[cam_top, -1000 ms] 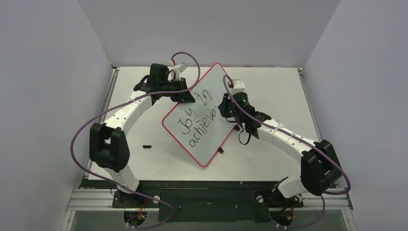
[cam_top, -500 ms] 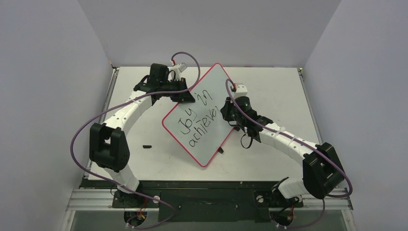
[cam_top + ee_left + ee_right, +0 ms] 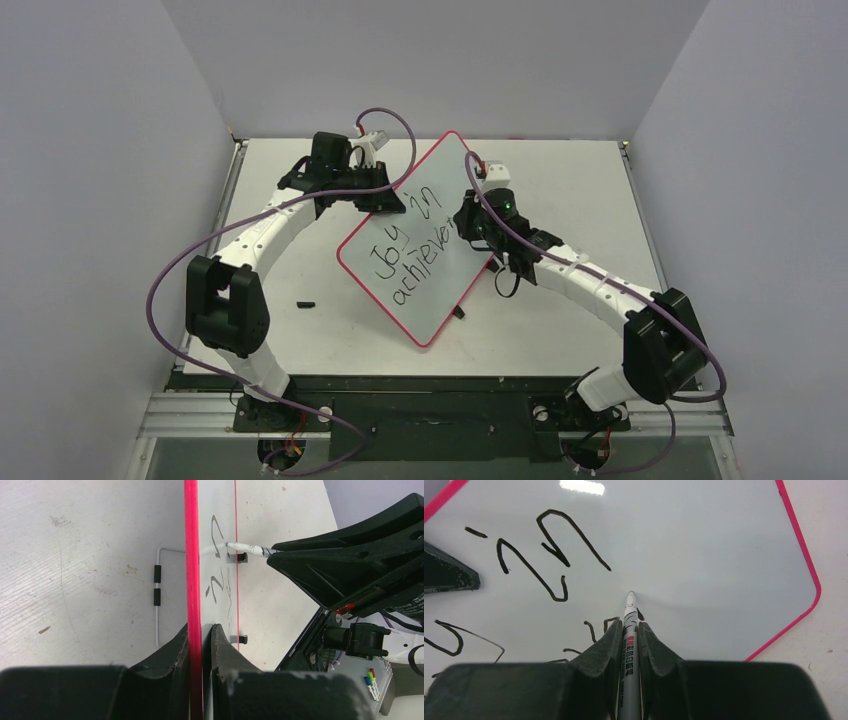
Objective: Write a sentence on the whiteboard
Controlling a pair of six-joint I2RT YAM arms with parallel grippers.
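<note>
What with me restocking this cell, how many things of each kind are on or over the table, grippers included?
whiteboard: 1
marker: 1
small black loose piece, maybe a cap: 1
grippers: 2, the left gripper and the right gripper
Total: 5

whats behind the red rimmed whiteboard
A thin bent metal wire with two black sleeves shows behind the red-rimmed whiteboard; from above the board mostly covers it.

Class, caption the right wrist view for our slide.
Right gripper holds a marker, tip at the whiteboard beside the sentence.
</note>
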